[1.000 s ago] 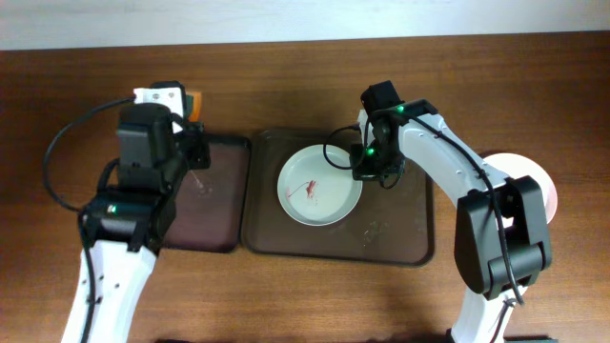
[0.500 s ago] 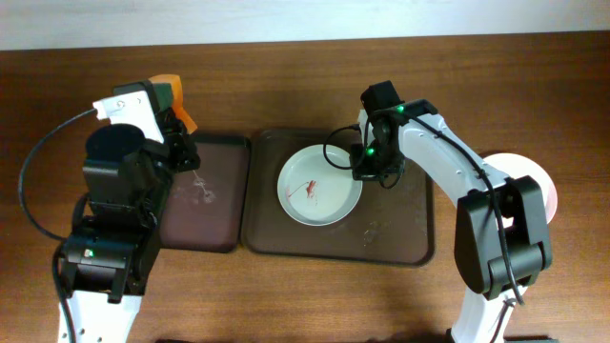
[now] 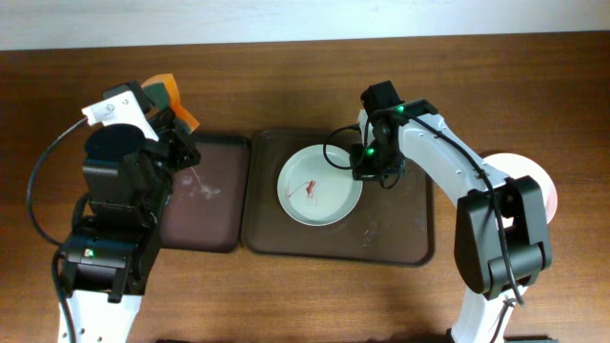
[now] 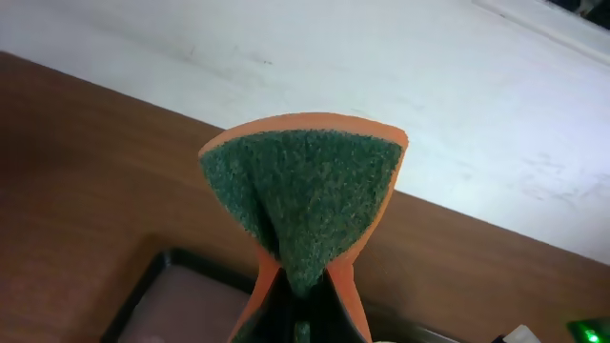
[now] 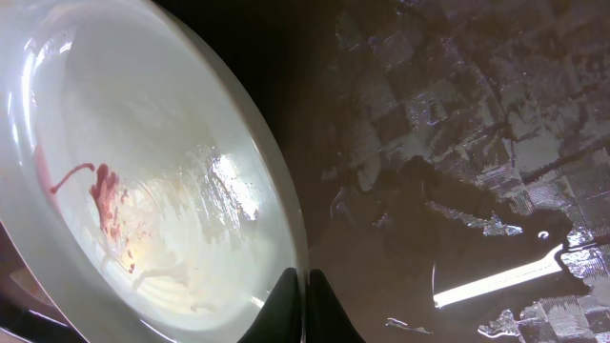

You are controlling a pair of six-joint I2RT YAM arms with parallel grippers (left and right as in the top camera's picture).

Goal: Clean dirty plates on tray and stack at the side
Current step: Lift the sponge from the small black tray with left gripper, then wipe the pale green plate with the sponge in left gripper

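Observation:
A white plate (image 3: pixel 319 186) with a red smear in its middle lies on the large brown tray (image 3: pixel 400 243). My right gripper (image 3: pixel 362 164) is shut on this plate's right rim; the right wrist view shows the plate (image 5: pixel 143 181) and the two fingertips (image 5: pixel 305 310) pinching its edge over the wet tray floor (image 5: pixel 448 143). Another white plate (image 3: pixel 532 176) lies on the table at the right, partly behind the right arm. My left gripper (image 3: pixel 174 112) is shut on a folded orange and green sponge (image 4: pixel 303 195), held above the far left of the smaller dark tray (image 3: pixel 205 214).
The smaller dark tray holds a small wet smear. The white wall edge (image 4: pixel 381 86) runs along the back of the wooden table (image 3: pixel 286 86). Both arm bases stand at the front.
My left arm has lifted and swung the sponge up and to the left, away from the dark tray. My right arm and the plate have stayed still.

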